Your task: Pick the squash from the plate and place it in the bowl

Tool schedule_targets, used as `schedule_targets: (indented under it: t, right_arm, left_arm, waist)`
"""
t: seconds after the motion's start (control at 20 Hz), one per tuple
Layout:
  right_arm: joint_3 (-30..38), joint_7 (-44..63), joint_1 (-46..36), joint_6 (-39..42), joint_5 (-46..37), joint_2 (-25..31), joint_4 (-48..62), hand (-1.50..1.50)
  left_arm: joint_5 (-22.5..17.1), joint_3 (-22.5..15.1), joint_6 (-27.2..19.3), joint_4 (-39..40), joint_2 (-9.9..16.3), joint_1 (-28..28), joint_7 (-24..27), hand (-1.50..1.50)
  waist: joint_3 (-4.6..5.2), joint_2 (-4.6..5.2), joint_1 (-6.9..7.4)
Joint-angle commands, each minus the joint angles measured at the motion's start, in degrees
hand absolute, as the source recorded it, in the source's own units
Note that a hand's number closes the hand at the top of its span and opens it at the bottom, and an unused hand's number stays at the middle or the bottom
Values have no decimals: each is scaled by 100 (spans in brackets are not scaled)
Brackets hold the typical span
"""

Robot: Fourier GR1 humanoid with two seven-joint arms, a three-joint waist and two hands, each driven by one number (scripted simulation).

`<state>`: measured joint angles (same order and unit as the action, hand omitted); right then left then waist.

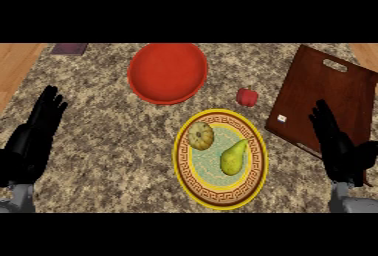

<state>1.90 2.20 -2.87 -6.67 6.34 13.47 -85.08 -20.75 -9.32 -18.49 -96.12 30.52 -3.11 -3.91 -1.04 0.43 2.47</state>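
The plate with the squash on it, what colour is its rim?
Yellow rim on the plate, with a brown key-pattern band inside it; head view shows it.

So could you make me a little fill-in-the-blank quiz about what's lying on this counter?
1. The squash lies on the plate beside a green ____.
2. The bowl is coloured ____.
3. The small red pepper sits between the bowl and the brown ____.
4. Both the left hand and the right hand are open and hold ____.

Missing words: pear; red; board; nothing
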Motion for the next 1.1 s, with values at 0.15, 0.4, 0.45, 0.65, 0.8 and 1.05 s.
schedule_targets:
  t: [0.15,0.4,0.45,0.65,0.8,1.05]
  right_arm:
    - [-1471,859,-1564,-671,-1491,-593,136,-150]
    - [-1757,1640,-1723,-1879,-3778,81,693,-150]
    - [-1945,1882,-2003,-2209,-4048,-373,788,-150]
    - [-2486,2569,-2881,-2345,-5376,-687,1275,-150]
    - [-2493,3414,-3750,-1533,-5888,-637,1713,-150]
    - [-2570,4693,-4750,722,-5641,-878,2500,-150]
  left_arm:
    - [-334,158,318,8,-308,-421,231,0]
    - [-629,4,519,-41,-623,-353,330,0]
    - [-853,237,867,161,-466,-400,434,0]
    - [-961,353,1055,470,-558,-445,563,0]
    - [-898,351,1077,447,-571,-312,601,0]
    - [-898,226,1062,358,-609,-537,390,0]
  waist:
    - [127,-10,8]
    - [188,-22,-29]
    - [163,0,-4]
    - [131,-28,-115]
    - [124,-45,-119]
    - [131,-35,-38]
